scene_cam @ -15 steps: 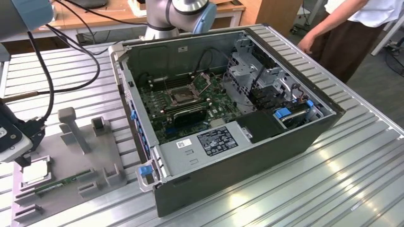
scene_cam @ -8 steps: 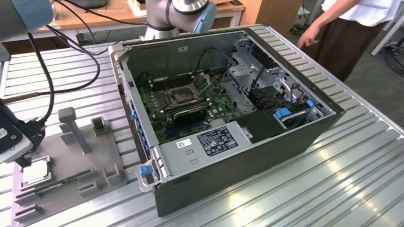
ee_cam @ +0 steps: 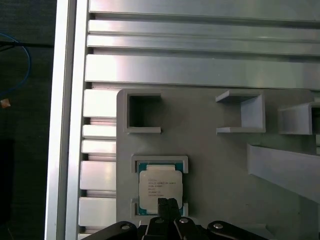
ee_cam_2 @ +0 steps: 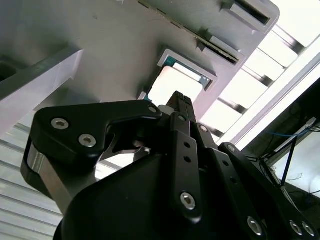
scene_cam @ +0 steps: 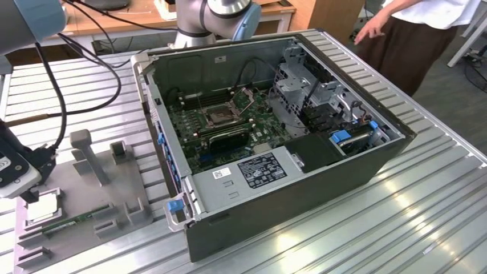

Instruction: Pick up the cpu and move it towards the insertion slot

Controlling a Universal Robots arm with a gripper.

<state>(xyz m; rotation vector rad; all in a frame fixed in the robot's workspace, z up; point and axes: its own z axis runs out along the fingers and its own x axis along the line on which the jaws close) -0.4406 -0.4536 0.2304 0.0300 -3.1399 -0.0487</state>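
The cpu (ee_cam: 159, 186) is a small square chip with a silvery face. It lies flat in a pocket of the grey tray (ee_cam: 215, 165), near the tray's corner. In the exterior view the cpu (scene_cam: 44, 206) sits at the far left, below my gripper (scene_cam: 33, 196). My gripper (ee_cam: 167, 204) hangs just over the chip's edge with its two fingertips pressed together and nothing held between them. In the second wrist view the gripper (ee_cam_2: 180, 98) points at the cpu (ee_cam_2: 172, 84) in its pocket. The insertion slot (scene_cam: 223, 116) is a dark square in a metal frame on the green board inside the open computer case (scene_cam: 304, 188).
A green memory stick (scene_cam: 76, 219) lies in the tray beside several upright grey fixtures (scene_cam: 91, 157). The ribbed metal table (scene_cam: 426, 217) carries tray and case. Black cables (scene_cam: 76, 85) run across the table's left. A person (scene_cam: 426, 28) stands at the back right.
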